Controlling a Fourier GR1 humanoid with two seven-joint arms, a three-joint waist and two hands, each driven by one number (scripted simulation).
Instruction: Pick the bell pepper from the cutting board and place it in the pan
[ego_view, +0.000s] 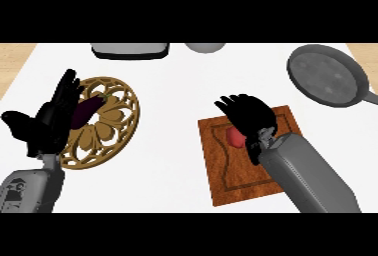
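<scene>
On the white counter the brown cutting board lies right of centre, and the grey pan sits well apart from it toward the far right corner. The right hand is over the board with its fingers extended, not yet around the red bell pepper, which is still on the board. The left hand rests open, fingers straight, at the left edge beside a carved wooden trivet bearing a dark purple eggplant.

A broad, plain white tabletop fills nearly everything, evenly lit with only soft shadows. Light wooden surfaces show at the far left corner and the far right corner. At the far edge sit a grey rectangular appliance with a dark base and a rounded pale grey object.
</scene>
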